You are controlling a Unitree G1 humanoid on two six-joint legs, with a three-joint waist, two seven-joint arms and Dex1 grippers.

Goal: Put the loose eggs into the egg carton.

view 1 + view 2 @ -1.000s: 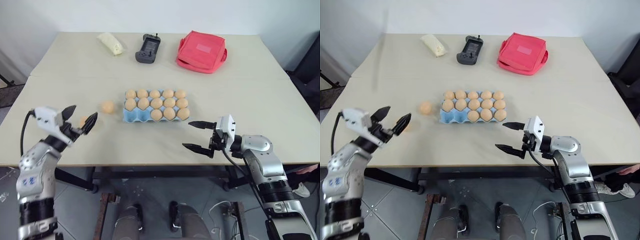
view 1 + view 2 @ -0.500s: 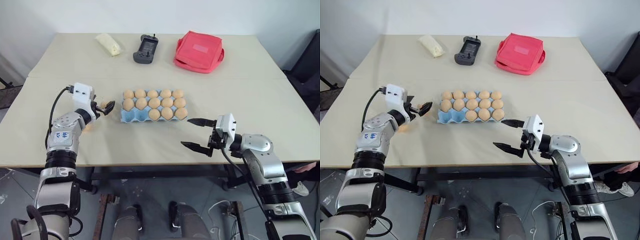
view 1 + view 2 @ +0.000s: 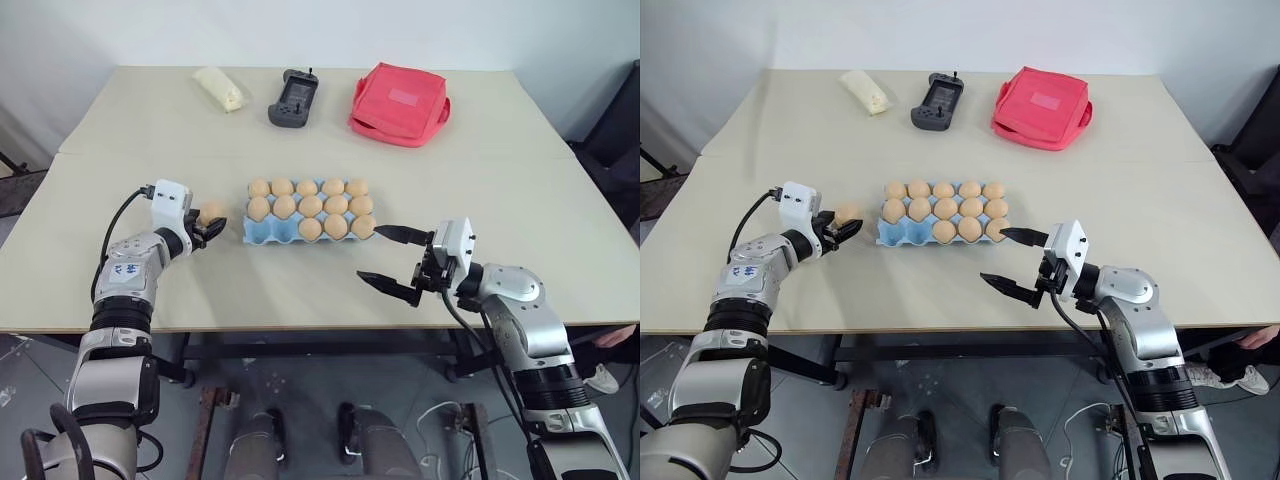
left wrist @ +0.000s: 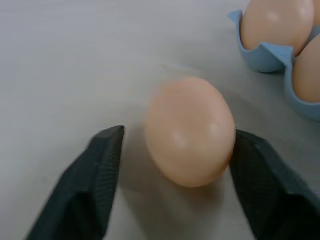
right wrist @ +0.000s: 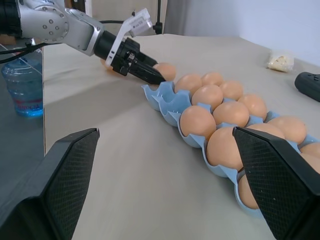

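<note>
Beige table (image 3: 520,200): egg carton (image 3: 262,233), loose egg (image 3: 211,211), red pouch (image 3: 399,102), black handset (image 3: 293,97), pale packet (image 3: 219,87).

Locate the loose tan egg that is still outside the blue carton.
In the left eye view the loose tan-brown egg lies on the beige table just off the left end of the light blue moulded egg carton, between the left gripper's jaws.

A pale beige tabletop (image 3: 520,200) stands against a plain white wall (image 3: 300,30). Below it lies a grey tiled floor (image 3: 300,400), evenly lit.
</note>
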